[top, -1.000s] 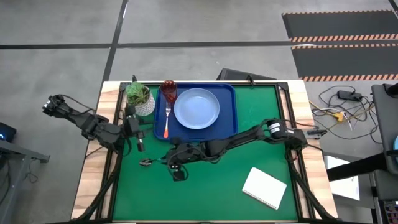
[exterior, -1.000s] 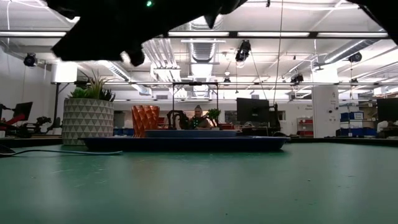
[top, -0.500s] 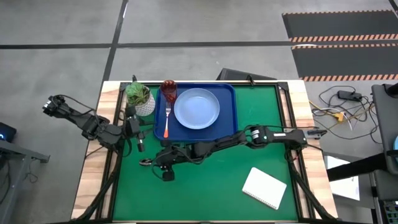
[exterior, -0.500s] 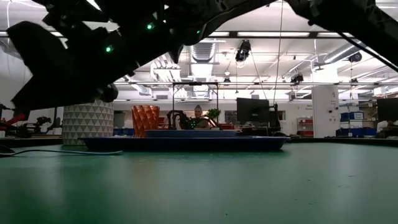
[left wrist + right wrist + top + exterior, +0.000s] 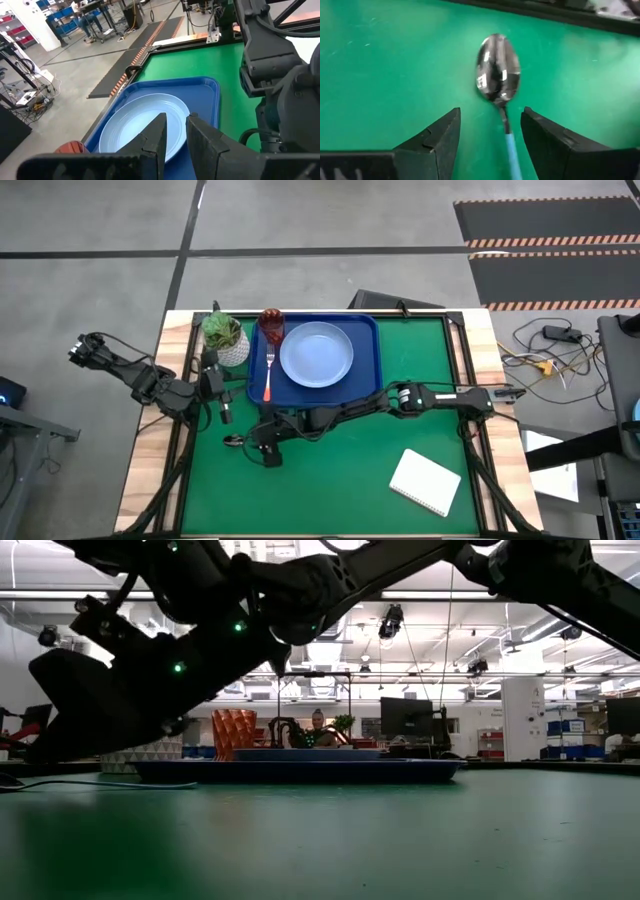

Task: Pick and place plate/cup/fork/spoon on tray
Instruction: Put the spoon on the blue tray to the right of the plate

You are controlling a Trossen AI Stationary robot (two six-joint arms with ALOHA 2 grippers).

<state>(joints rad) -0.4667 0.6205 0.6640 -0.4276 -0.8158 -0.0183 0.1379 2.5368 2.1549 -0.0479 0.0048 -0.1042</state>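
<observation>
The spoon lies flat on the green mat; its silver bowl [image 5: 497,70] points away from my right gripper [image 5: 490,137] and its light blue handle [image 5: 512,150] runs back between the open fingers, which stand on either side without touching it. From above, the spoon's bowl [image 5: 233,441] shows just left of the right gripper [image 5: 252,444]. The dark blue tray [image 5: 362,385] holds the pale blue plate [image 5: 316,354], the dark red cup [image 5: 271,325] and the orange-handled fork [image 5: 268,377]. My left gripper [image 5: 226,415] waits, open, at the mat's left edge.
A white pot with a green plant [image 5: 225,340] stands left of the tray. A white notepad [image 5: 425,482] lies on the mat at the near right. My right arm [image 5: 400,397] reaches across the mat in front of the tray.
My right gripper has gone toward the table's left edge and down, to the spoon, and now hangs low over the mat with its fingers either side of the handle. The spoon has stayed where it was.
</observation>
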